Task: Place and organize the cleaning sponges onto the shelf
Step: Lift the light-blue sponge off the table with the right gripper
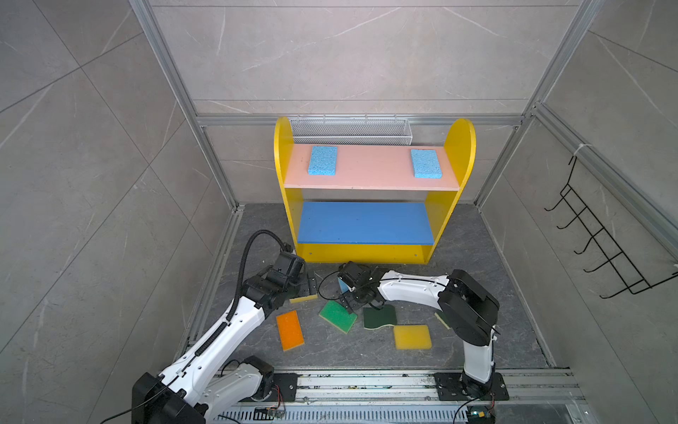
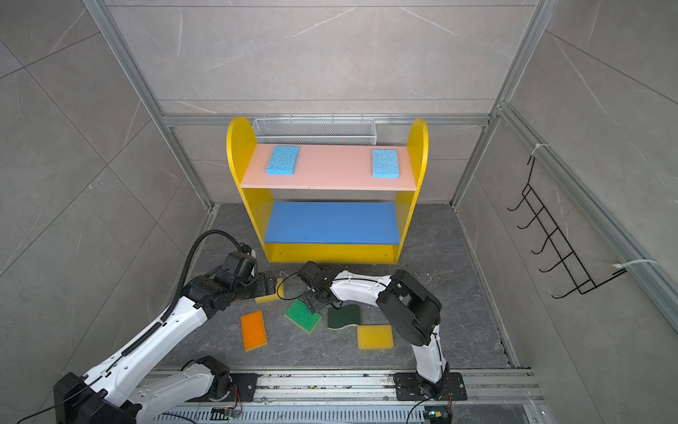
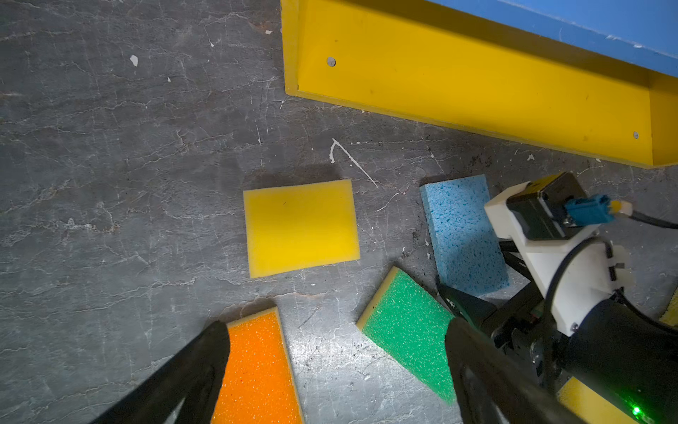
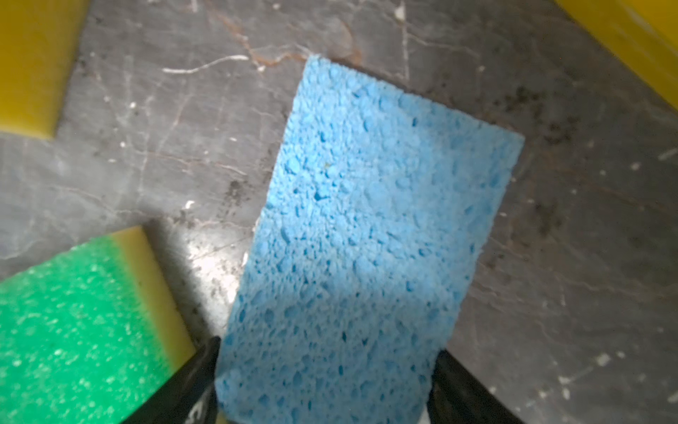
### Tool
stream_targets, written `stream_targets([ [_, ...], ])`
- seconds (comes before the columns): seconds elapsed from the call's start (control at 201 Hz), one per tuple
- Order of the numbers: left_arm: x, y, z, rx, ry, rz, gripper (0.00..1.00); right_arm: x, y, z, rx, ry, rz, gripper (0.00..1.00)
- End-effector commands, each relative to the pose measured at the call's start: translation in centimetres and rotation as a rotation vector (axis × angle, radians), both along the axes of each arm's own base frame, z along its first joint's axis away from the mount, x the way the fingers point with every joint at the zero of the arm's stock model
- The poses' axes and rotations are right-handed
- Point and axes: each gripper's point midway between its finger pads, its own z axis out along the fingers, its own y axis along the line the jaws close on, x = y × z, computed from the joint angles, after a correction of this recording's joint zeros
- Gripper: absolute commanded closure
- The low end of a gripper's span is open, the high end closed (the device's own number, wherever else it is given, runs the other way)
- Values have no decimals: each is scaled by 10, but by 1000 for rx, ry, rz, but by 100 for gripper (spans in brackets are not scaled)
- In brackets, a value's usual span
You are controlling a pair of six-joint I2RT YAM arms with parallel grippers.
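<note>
Two sponges are up on the shelf (image 1: 460, 147) so far, a left-end blue sponge (image 1: 322, 160) and a right-end blue sponge (image 1: 425, 163), both on the pink top board, well away from either gripper. Left gripper (image 3: 335, 326) hangs wide open over the dark grey veined stone floor (image 3: 110, 183), with the yellow sponge (image 3: 301, 227) just ahead of it, the orange sponge (image 3: 257, 367) by one finger and the green sponge (image 3: 407, 330) by the other. Right gripper (image 4: 328, 350) straddles a third blue sponge (image 4: 367, 220) lying flat on the floor. Its fingers sit right at the sponge's edges, but I can't tell if it's actually squeezing. Grey tiled walls (image 1: 73, 183) in an aluminium frame (image 1: 176, 91) all round.
</note>
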Motion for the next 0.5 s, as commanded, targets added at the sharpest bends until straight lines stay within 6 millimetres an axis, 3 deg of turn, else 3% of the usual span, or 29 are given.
stream_targets([
  [0.0, -1, 7, 5, -1, -17, 41, 6, 2, 5, 4, -24, -25, 71, 16],
  [0.493, -3, 7, 3, -12, -7, 53, 6, 10, -14, 3, -98, -74, 2, 9],
])
